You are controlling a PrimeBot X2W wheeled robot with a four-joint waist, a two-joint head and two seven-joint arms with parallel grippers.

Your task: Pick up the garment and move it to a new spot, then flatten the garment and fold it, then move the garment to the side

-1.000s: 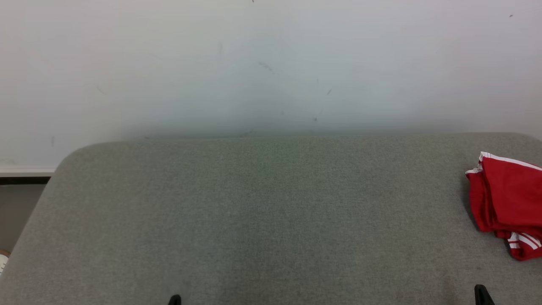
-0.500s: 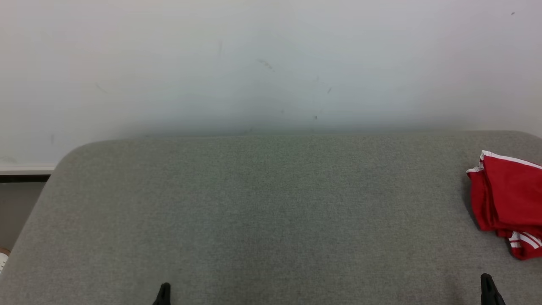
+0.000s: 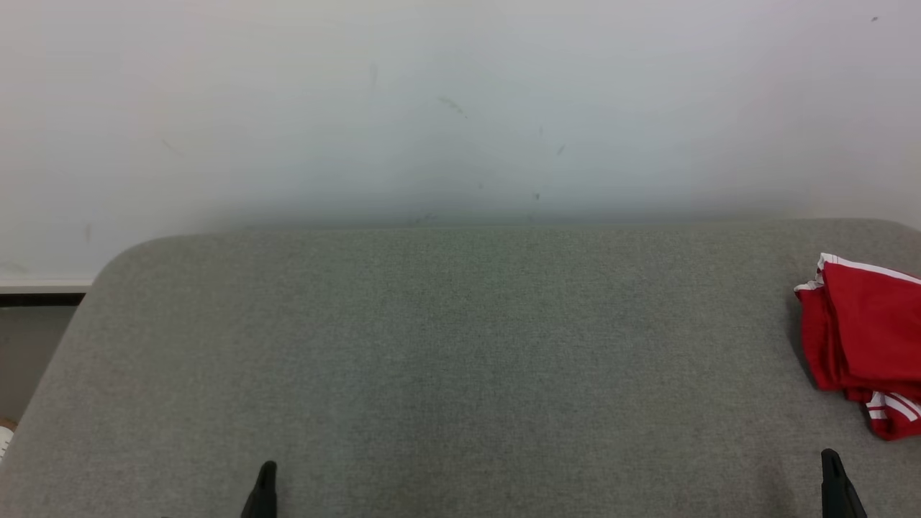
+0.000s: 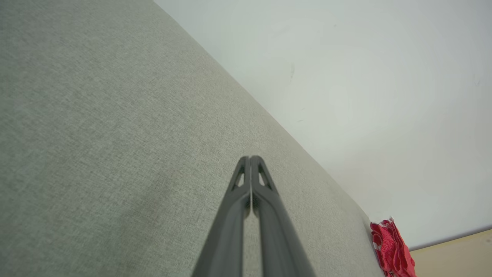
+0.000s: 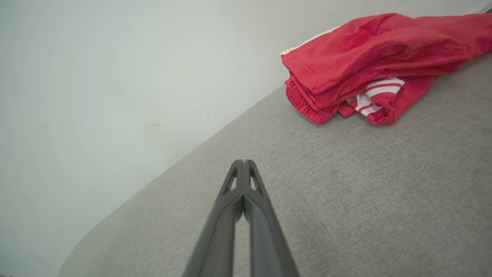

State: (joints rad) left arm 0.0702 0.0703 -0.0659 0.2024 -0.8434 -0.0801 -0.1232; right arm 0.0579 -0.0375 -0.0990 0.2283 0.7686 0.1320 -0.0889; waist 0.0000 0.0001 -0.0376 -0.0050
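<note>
A red garment point(image 3: 863, 338) with white stripes lies bunched at the right edge of the grey fabric surface point(image 3: 446, 360). The right wrist view shows the garment point(image 5: 369, 65) ahead and to the right of my right gripper point(image 5: 243, 163), whose fingers are pressed together with nothing between them. My right gripper point(image 3: 833, 464) pokes up at the head view's bottom right, short of the garment. My left gripper point(image 3: 266, 475) rises at the bottom left, far from it. In the left wrist view my left gripper point(image 4: 250, 158) is shut and empty, and the garment point(image 4: 392, 248) is small in the far corner.
A pale wall point(image 3: 460, 108) stands right behind the grey surface. At the left, the surface's rounded corner drops off to a floor strip point(image 3: 29, 352) and a white baseboard point(image 3: 43, 288).
Both gripper tips have risen further into the head view's bottom edge, the left one drifting slightly leftward. The garment has stayed put.
</note>
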